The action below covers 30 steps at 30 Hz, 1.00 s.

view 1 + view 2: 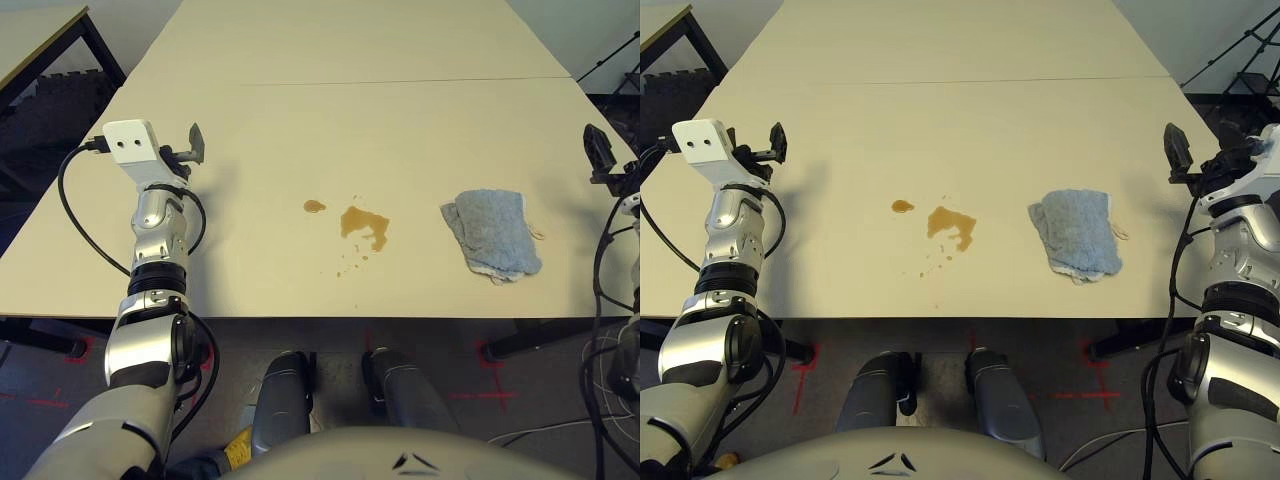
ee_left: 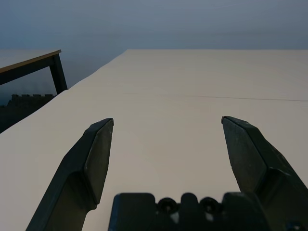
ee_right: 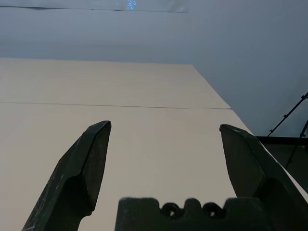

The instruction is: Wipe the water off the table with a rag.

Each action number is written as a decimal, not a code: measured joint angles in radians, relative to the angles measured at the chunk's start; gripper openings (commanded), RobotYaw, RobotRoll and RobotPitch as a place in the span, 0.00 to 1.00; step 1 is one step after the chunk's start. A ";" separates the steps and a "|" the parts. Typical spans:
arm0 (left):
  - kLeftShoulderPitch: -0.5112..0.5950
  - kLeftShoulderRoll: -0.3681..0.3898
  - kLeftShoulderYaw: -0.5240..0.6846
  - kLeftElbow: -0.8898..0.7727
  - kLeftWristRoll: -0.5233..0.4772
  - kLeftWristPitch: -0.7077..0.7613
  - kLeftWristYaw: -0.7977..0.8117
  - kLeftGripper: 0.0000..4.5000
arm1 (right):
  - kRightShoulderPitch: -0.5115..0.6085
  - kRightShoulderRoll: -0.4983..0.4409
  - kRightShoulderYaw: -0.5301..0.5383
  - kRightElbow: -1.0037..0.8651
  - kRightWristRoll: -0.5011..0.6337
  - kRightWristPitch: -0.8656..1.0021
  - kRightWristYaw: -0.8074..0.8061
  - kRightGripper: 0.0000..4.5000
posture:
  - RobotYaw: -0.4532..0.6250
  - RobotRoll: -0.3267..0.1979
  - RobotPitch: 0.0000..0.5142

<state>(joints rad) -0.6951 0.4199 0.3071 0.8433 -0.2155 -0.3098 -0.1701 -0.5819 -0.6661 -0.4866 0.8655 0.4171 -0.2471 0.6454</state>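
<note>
Lying right of the brown spill (image 1: pixel 366 226), the blue cloth (image 1: pixel 492 232) could smear liquid outward if dragged loosely bunched. Left gripper (image 2: pixel 167 119) and right gripper (image 3: pixel 165 126) have fingers spread wide, empty.

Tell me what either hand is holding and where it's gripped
Nothing is held: the left hand and right hand are both open and empty, and the rag lies on the table.

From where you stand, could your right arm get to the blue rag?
Probably yes: the right gripper is open and empty, and the rag lies uncovered on the table on that arm's side, with nothing visible between them.
</note>
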 measured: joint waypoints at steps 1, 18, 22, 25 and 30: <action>0.000 0.000 0.000 0.000 0.000 0.000 0.000 1.00 | 0.000 0.000 0.000 0.000 0.000 0.000 0.000 1.00 | 0.23 0.62 0.21; 0.000 0.010 -0.002 -0.003 -0.026 0.025 -0.121 1.00 | -0.002 -0.001 0.000 -0.018 0.001 0.026 0.002 1.00 | 0.20 0.62 0.26; 0.001 0.030 -0.004 -0.050 -0.081 0.106 -0.292 1.00 | 0.008 -0.013 0.000 -0.043 0.001 0.051 0.006 1.00 | 0.19 0.62 0.27; 0.025 0.060 -0.022 -0.144 -0.138 0.185 -0.470 1.00 | 0.014 -0.025 0.000 -0.068 0.001 0.061 0.013 1.00 | 0.19 0.62 0.28; 0.119 0.147 -0.071 -0.352 -0.252 0.396 -0.786 1.00 | 0.044 -0.028 0.001 -0.100 0.001 0.081 0.016 1.00 | 0.19 0.62 0.29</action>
<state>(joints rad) -0.5760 0.5672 0.2360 0.4912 -0.4673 0.0864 -0.9559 -0.5382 -0.6942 -0.4861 0.7654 0.4184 -0.1662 0.6609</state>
